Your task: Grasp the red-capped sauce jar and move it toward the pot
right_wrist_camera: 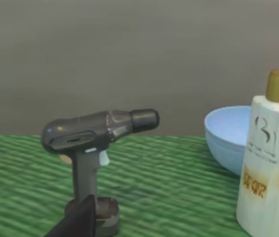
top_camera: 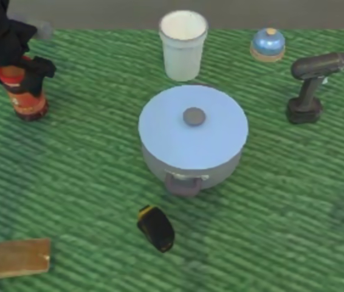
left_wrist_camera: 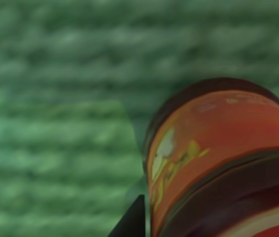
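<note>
Left gripper (top_camera: 23,70) clamped on the jar (top_camera: 29,100) just below its cap, far left of the pot (top_camera: 193,131); jar judged rigid, smooth-walled, likely slippery, so a firm upper-body grip is advised.

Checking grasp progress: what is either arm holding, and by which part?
The left gripper is around the sauce jar just below its red cap; a firm hold cannot be told. The right arm holds nothing visible.
</note>
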You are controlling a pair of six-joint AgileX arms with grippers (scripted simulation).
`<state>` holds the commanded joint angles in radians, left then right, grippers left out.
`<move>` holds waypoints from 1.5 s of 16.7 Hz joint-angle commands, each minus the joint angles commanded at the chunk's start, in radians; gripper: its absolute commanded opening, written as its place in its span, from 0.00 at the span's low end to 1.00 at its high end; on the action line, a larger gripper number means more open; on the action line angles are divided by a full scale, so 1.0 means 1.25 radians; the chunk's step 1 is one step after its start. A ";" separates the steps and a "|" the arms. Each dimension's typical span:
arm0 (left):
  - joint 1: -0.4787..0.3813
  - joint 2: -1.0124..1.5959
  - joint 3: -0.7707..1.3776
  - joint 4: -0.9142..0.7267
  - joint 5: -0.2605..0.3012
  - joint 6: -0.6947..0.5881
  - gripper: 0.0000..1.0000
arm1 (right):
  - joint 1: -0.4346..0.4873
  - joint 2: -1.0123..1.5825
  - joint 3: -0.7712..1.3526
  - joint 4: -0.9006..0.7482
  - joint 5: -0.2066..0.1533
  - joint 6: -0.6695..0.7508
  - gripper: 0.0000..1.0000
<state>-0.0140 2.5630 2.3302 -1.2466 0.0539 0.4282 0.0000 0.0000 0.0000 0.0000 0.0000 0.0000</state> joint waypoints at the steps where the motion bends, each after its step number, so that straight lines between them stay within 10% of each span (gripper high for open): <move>1: 0.000 0.000 0.000 0.000 0.000 0.000 0.00 | 0.000 0.000 0.000 0.000 0.000 0.000 1.00; 25: 0.020 -0.412 -0.381 -0.031 -0.005 0.001 0.00 | 0.000 0.000 0.000 0.000 0.000 0.000 1.00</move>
<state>0.0108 2.0483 1.8544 -1.2856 0.0479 0.4300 0.0000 0.0000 0.0000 0.0000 0.0000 0.0000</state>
